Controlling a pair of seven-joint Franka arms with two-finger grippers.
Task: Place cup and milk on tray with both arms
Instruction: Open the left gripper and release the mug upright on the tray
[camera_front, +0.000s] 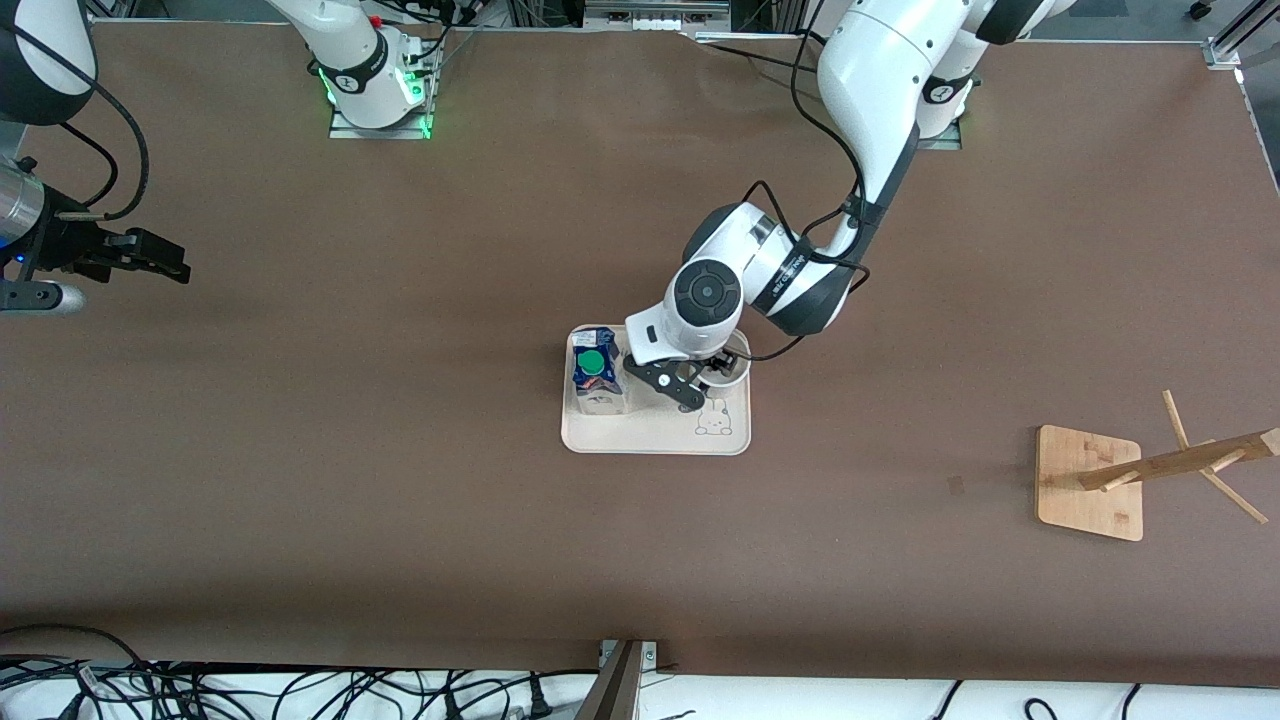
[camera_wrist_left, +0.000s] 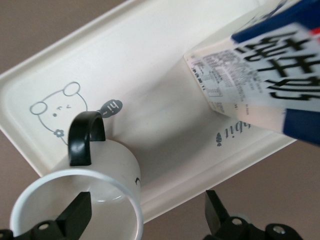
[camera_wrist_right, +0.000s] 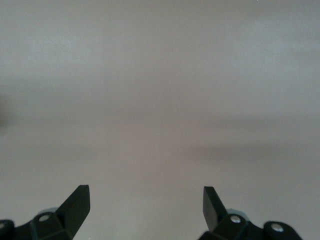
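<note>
the cup and milk both stand on the tray, the left gripper straddling the cup's rim with jaws apart, one finger inside. the mug looks hard, slick and breakable. the right gripper waits open over bare table
</note>
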